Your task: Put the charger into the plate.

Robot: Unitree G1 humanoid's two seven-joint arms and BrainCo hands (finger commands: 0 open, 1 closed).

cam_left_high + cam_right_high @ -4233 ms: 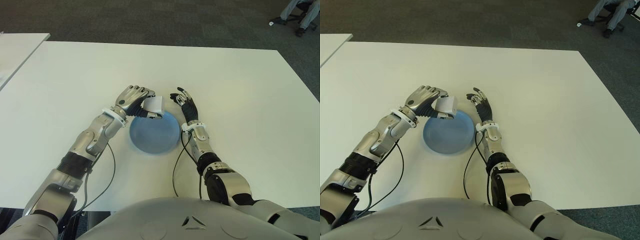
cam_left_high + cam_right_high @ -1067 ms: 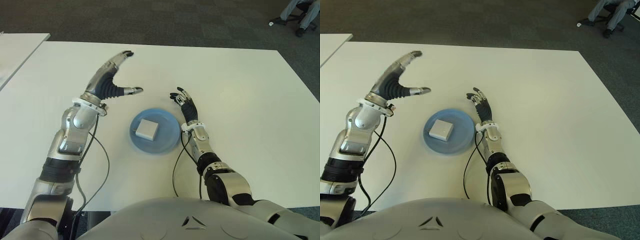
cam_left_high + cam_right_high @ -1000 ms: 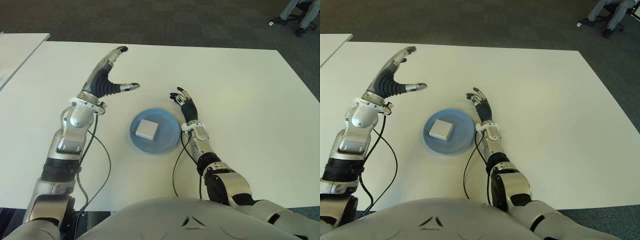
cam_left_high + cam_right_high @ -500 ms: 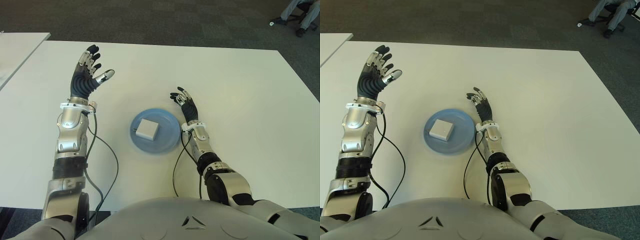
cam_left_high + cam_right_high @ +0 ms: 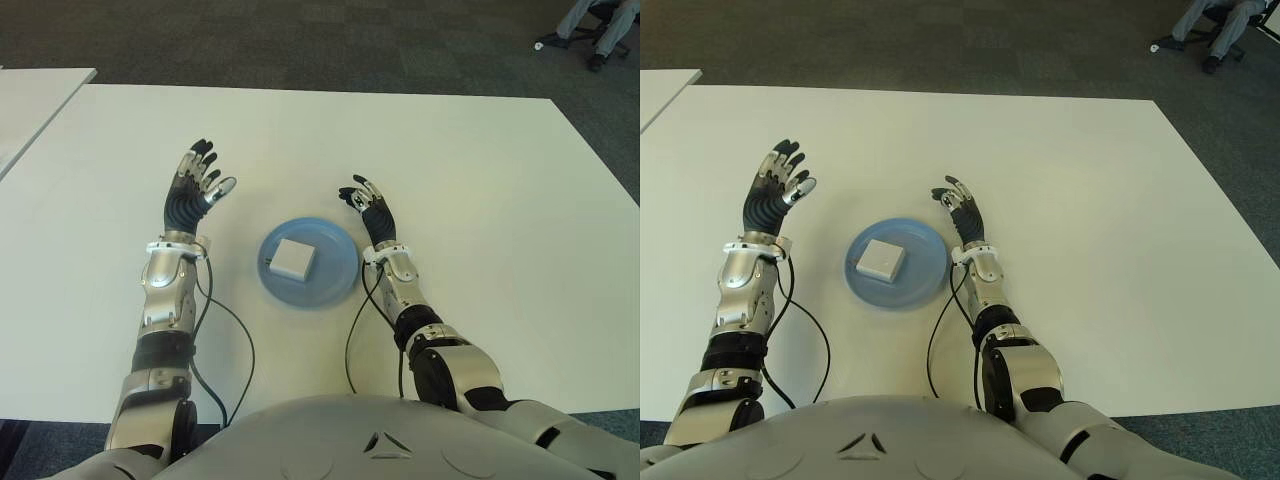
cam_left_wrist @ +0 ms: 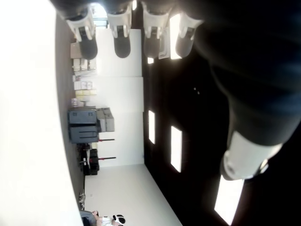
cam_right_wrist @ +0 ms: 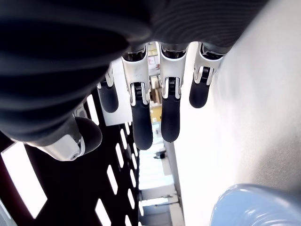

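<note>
Lying flat in the plate [image 5: 335, 283]: white charger [image 5: 292, 258], centred on the blue dish, on the white table [image 5: 480, 180].
Left hand [image 5: 192, 190]: left of the plate, well apart, fingers spread, holding nothing. Right hand [image 5: 368, 206]: just beside the plate's right rim, fingers loosely extended, holding nothing.

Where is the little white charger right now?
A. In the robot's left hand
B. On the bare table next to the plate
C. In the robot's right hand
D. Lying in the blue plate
D: the charger lies inside the blue plate, while the left hand and the right hand are both open and hold nothing.
</note>
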